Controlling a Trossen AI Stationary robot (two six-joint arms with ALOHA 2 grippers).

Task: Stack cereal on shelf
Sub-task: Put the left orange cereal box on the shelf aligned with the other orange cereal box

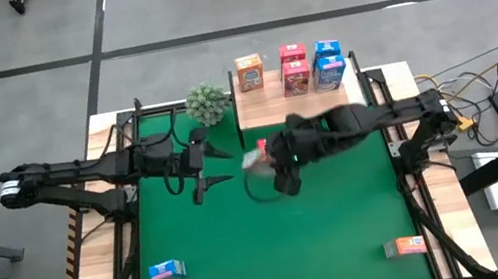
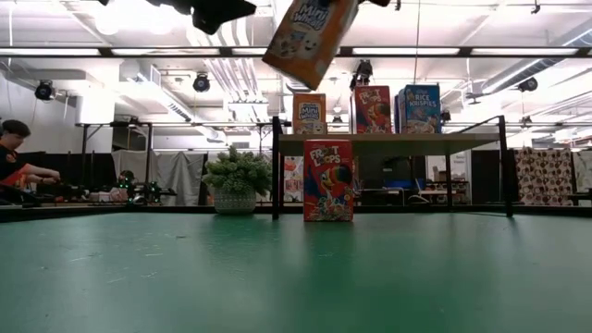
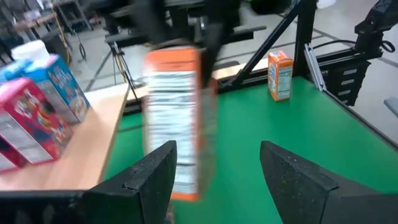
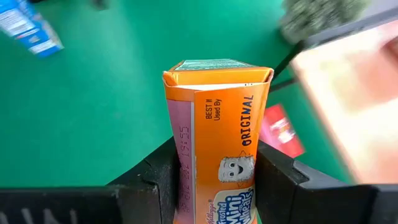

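- The right gripper (image 4: 214, 180), at centre frame in the high view, has its fingers clamped on an orange cereal box (image 4: 217, 143), held tilted above the green counter (image 1: 277, 246) and showing at top centre in the low view.
- The left gripper (image 3: 214, 177), left of centre in the high view, hangs over the counter with its fingers apart and nothing between them, facing the held box.
- The wooden shelf (image 1: 269, 106) sits at the upper middle of the high view; five boxes line its far edge: one orange box (image 1: 250, 72), two red boxes (image 1: 295, 69) and two blue boxes (image 1: 329, 63).
- A red box on the counter (image 2: 328, 180) stands upright under the shelf board, centre of the low view, directly in front of the shelf.
- A small green plant (image 1: 207, 103) stands just left of the shelf.
- A blue box standing upright (image 1: 166, 270) is at lower left of the high view; another orange box at lower right (image 1: 406, 246).
- A person (image 2: 14, 162) shows at the far left edge of the low view, in the room beyond.
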